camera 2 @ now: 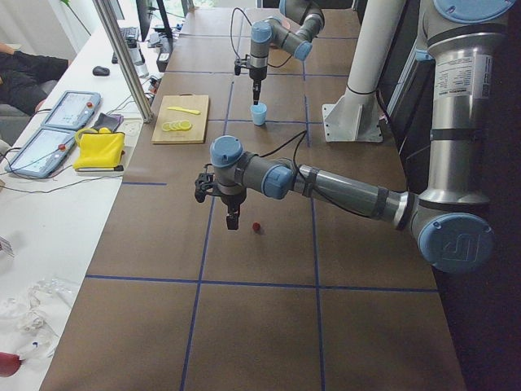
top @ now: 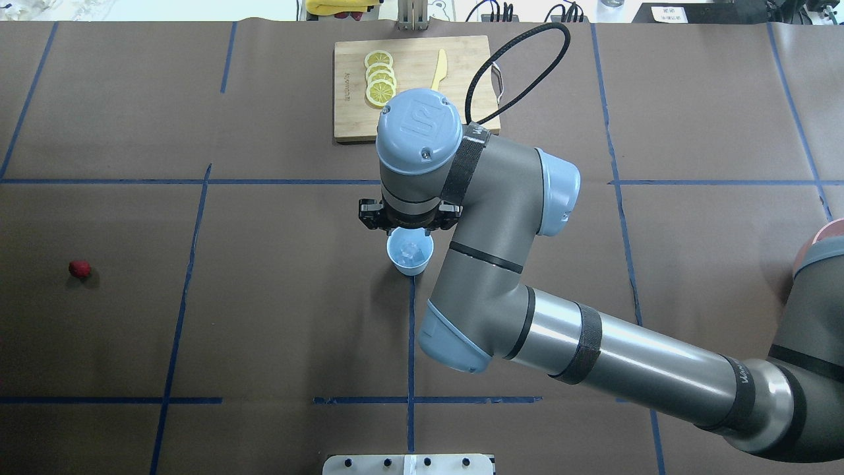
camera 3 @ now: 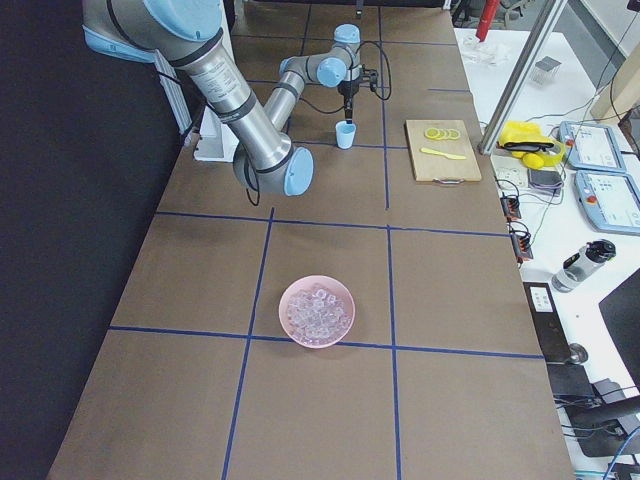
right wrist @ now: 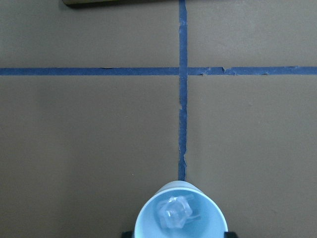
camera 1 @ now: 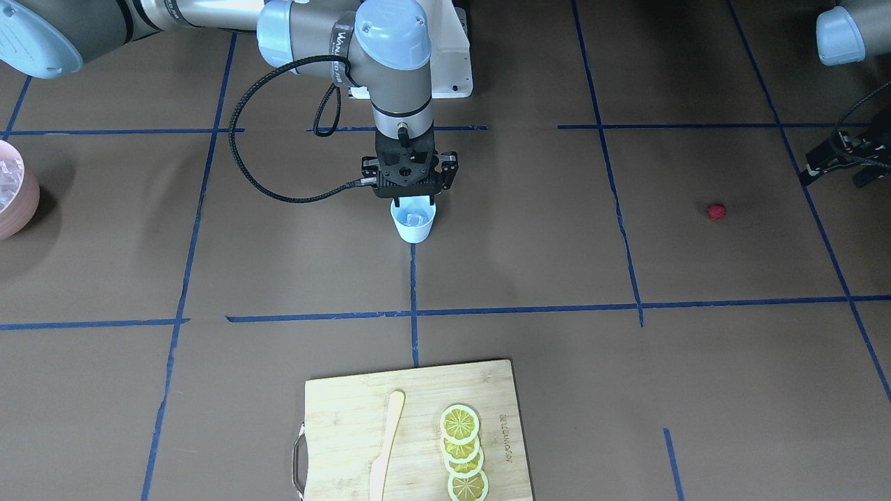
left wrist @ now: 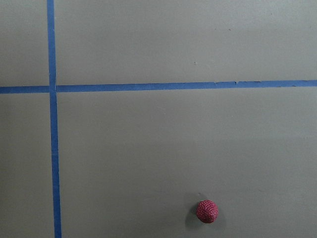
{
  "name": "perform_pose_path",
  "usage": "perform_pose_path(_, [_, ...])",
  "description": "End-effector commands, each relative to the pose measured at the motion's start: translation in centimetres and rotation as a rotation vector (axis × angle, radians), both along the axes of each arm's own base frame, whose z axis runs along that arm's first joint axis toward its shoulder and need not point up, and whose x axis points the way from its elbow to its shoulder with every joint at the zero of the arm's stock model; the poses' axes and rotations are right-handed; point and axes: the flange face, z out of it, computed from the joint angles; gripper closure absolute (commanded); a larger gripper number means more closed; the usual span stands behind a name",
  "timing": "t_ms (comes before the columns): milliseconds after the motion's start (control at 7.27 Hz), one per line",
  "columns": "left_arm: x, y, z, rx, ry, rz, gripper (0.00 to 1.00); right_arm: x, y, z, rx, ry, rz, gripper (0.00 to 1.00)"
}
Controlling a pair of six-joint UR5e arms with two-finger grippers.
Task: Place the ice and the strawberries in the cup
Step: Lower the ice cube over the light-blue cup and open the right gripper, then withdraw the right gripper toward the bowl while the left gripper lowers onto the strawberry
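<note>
Table point(top: 277, 316): brown cover with a blue tape grid.

Right arm point(top: 593, 349) reaches to mid-table. Left arm point(camera 2: 342, 189) is out over its own end; the side view shows it whole, the front view only clips it at the edge.

Board point(camera 1: 344, 410) sits at the operators' edge. Bowl point(camera 3: 286, 300), pink, is at the right end. Only the right side view shows it whole; the front view cuts it off.

Cup point(camera 1: 416, 233) stands upright on a tape line at mid-table, with the right gripper point(camera 1: 413, 200) directly above it. In the wrist view a dark tip shows on either side of the rim, so the jaws are spread and hold nothing.

Left gripper point(camera 2: 233, 221) points down near the strawberry. Can't tell its jaw gap from any view.

Lemon slices point(camera 1: 463, 452) lie in an overlapping row on the board, knife point(camera 1: 386, 445) beside them.

Ice point(right wrist: 174, 214): one cube in the cup, clearest from the right wrist. More is piled in the bowl.

Strawberry point(left wrist: 207, 211) lies alone on the table, well apart from the cup.
</note>
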Motion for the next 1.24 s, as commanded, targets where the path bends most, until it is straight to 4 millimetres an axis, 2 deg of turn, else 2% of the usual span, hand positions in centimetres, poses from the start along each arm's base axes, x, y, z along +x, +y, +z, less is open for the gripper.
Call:
perform_pose_path(0, [0.2, 0.0, -0.1, 0.001, 0.002, 0.004, 0.0, 0.0, 0.0, -0.1, 0.001, -0.002, 0.0, 0.02])
perform_pose_path(138, [0.7, 0.0, -0.2, -0.008, 0.004, 0.003, 0.0, 0.3, 0.1, -0.4, 0.005, -0.008, -0.001, 0.01])
perform_pose_path(275, [3.3, 0.4, -0.3, -0.039, 0.005, 0.014, 0.0, 2.2, -0.3, -1.1, 0.01, -0.028, 0.012, 0.01])
perform_pose_path(551, [5.8, 0.9, -0.4, -0.046, -0.016, -0.009, 0.0, 10.6, -0.1, -2.2, 0.016, -0.008, 0.054, 0.01])
perform_pose_path(688, [7.1, 1.1, -0.2, -0.033, -0.02, -0.054, 0.0, 15.6, 0.0, -0.9, 0.063, -0.006, 0.061, 0.01])
perform_pose_path(826, [8.8, 1.1, 1.1, -0.035, -0.006, -0.065, 0.0, 20.6, -0.8, 0.9, 0.096, -0.007, 0.057, 0.01])
perform_pose_path(963, [9.3, 0.8, 2.9, -0.009, 0.002, -0.091, 0.0, 25.6, -2.5, 2.9, 0.117, -0.009, 0.038, 0.01])
perform_pose_path(1101, [10.3, 1.4, 4.5, -0.012, 0.016, -0.102, 0.0, 30.0, -3.6, 5.0, 0.159, 0.002, 0.008, 0.01])
